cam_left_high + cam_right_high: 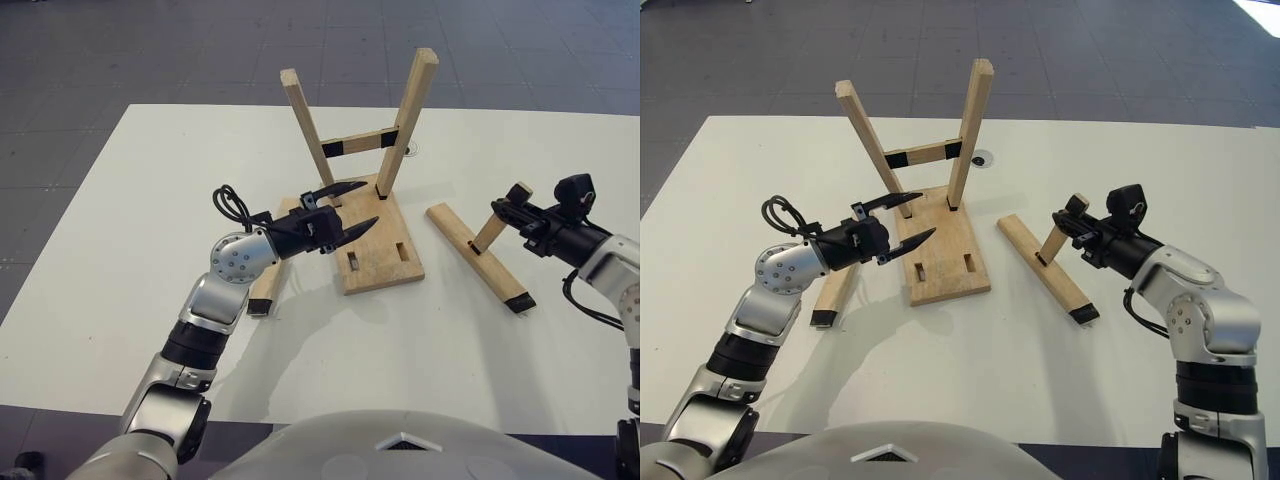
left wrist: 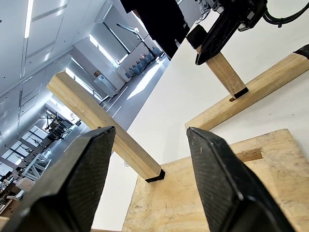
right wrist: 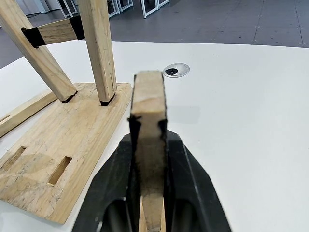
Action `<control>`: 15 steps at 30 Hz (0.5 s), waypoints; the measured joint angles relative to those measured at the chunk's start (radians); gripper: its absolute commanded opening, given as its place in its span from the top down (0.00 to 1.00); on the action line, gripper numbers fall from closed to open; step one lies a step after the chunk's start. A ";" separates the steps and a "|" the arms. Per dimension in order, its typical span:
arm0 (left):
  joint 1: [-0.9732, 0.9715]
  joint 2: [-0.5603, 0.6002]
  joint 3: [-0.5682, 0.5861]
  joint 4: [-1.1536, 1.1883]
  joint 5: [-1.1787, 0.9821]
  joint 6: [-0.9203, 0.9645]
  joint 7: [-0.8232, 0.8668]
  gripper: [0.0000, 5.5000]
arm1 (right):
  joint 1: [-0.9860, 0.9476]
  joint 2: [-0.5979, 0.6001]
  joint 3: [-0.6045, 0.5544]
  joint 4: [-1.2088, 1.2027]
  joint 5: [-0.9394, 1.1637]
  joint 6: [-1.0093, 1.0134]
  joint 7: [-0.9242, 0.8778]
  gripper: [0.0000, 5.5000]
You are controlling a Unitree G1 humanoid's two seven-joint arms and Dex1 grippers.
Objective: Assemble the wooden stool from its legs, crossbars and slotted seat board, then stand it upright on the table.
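A loose black-tipped wooden leg is lying flat just left of the left tool, which is hovering spread over the pale slotted wooden seat board's edge. The right tool is pinching a short wooden crossbar pegged into another flat-lying leg. The board's two empty slots are sitting to its left, across open white worktop.

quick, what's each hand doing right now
Left hand: open, holding nothing.
Right hand: closed on a short wooden bar.

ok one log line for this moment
left gripper: open, by seat board | right gripper: shut on crossbar | two legs: slotted into seat board
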State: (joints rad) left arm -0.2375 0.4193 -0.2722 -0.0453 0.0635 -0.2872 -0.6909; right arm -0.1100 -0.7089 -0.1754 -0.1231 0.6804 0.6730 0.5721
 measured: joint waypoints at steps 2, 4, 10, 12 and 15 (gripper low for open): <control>0.001 0.000 0.000 -0.001 0.000 0.001 0.000 0.50 | -0.007 0.000 0.002 0.013 -0.014 -0.006 0.011 0.93; 0.005 0.000 0.000 -0.001 0.000 0.002 0.000 0.50 | -0.017 0.001 0.008 0.030 -0.023 -0.013 0.026 0.93; 0.010 0.002 -0.001 -0.006 -0.001 0.005 -0.003 0.50 | -0.120 0.041 0.084 0.155 -0.107 -0.049 0.052 0.93; 0.010 0.002 -0.003 -0.007 -0.001 0.005 -0.005 0.50 | -0.143 0.053 0.101 0.183 -0.135 -0.071 0.055 0.93; 0.010 0.002 -0.004 -0.007 -0.001 0.006 -0.005 0.50 | -0.096 0.068 0.108 0.173 -0.169 -0.151 0.055 0.93</control>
State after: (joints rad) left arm -0.2276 0.4212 -0.2766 -0.0518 0.0628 -0.2814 -0.6959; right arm -0.2063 -0.6407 -0.0677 0.0501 0.5116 0.5223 0.6269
